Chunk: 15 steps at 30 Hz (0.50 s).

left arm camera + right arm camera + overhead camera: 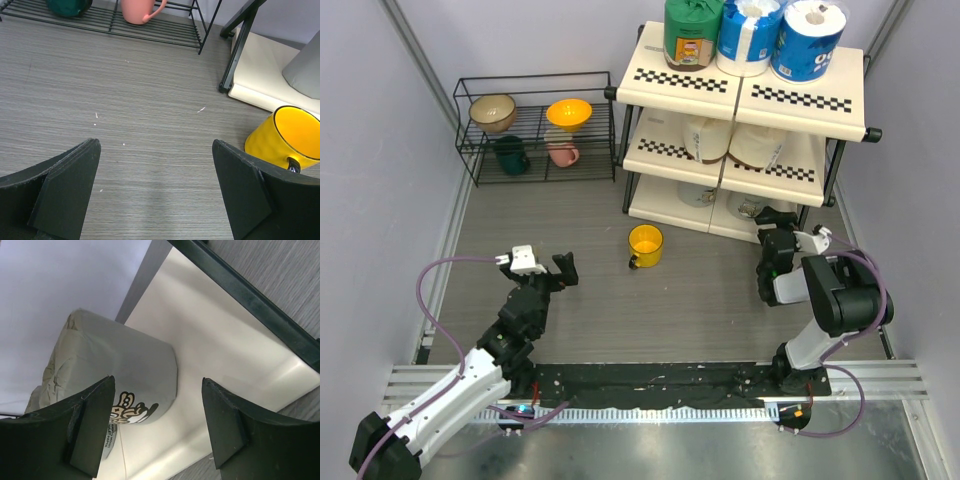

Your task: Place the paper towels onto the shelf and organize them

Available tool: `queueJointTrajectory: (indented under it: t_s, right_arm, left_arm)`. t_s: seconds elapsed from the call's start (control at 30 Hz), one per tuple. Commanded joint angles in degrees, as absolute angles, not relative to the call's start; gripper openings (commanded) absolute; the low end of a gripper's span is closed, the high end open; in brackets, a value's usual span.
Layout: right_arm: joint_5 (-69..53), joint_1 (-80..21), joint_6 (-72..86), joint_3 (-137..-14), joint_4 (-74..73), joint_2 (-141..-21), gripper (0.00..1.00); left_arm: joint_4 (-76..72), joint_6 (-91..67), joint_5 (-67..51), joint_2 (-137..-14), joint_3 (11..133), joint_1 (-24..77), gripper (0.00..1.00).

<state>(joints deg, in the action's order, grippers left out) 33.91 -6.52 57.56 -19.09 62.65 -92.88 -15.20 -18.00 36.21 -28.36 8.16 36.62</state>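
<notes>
As far as you can see, the task is nearly done: all seven paper towels (750, 35) stand on the shelf (790, 115). Your right gripper (157, 385) is wide open, with one grey-white roll (125, 360) just ahead of its jaws. Your left gripper (155, 145) is also wide open and holds nothing.

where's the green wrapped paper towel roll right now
In the top external view, the green-wrapped roll stands on the top tier of the shelf, at its left end, beside a blue-and-white roll.
</notes>
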Motion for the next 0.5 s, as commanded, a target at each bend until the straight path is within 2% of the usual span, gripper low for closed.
queueJointTrajectory:
  t_s: [0.0,0.47]
  right_arm:
    - [32.96,-5.45,58.1,-19.69,68.72,-93.16,0.76]
    - [31.82,-1.85,59.59,-21.62,72.86,-96.94,0.76]
  left_arm:
    - [-17.4,-18.46,36.56,-28.48,8.44,36.3,1.0]
    - [-17.58,-18.46,36.56,-28.56,8.44,36.3,1.0]
